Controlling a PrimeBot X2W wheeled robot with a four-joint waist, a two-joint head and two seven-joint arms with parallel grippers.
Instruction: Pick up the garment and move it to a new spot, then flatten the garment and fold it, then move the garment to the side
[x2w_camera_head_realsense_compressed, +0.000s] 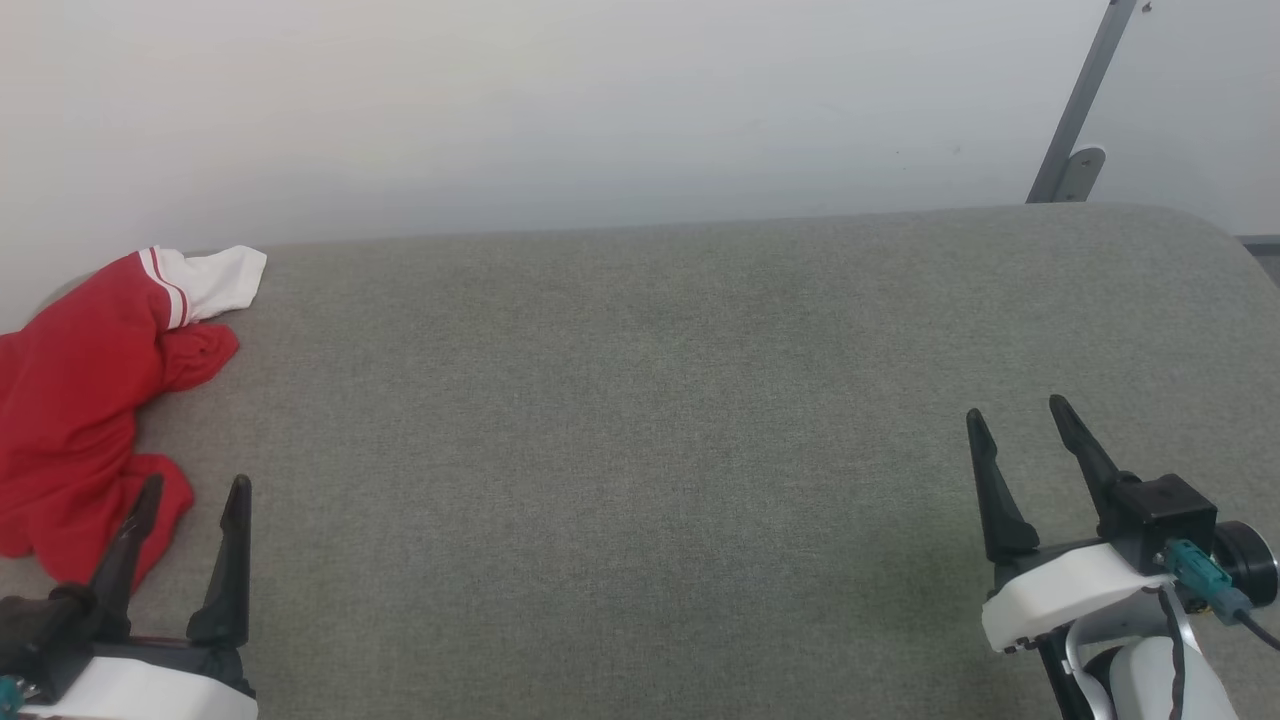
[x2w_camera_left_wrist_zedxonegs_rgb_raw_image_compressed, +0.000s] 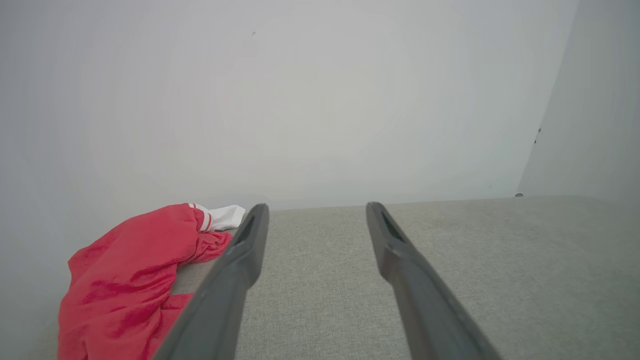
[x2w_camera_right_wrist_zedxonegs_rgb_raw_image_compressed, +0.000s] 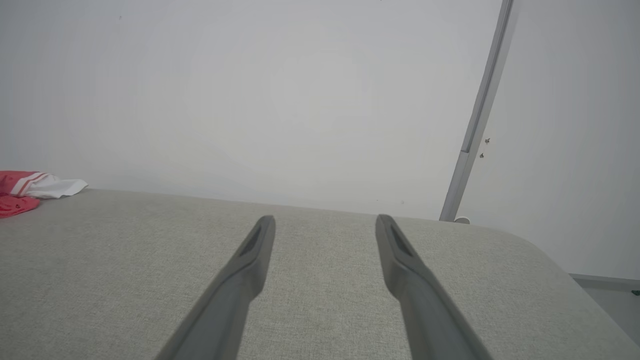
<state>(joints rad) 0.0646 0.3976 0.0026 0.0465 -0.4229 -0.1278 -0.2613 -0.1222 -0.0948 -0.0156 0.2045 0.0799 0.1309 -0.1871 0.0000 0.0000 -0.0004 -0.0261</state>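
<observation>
Garment (x2w_camera_head_realsense_compressed: 75, 400) lies crumpled just left of the left gripper (x2w_camera_head_realsense_compressed: 196, 483)

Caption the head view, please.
Crumpled red garment far left on grey surface; left end effector and right end effector open, empty.

It looks like a bare robotics test room, not a home: a blank white wall (x2w_camera_head_realsense_compressed: 600, 100), a grey metal strut (x2w_camera_head_realsense_compressed: 1082, 95) leaning against it, and a wide counter (x2w_camera_head_realsense_compressed: 640, 450) padded in grey cloth. The right end effector (x2w_camera_head_realsense_compressed: 1015, 405), with its exposed cabling, fits a lab.
</observation>
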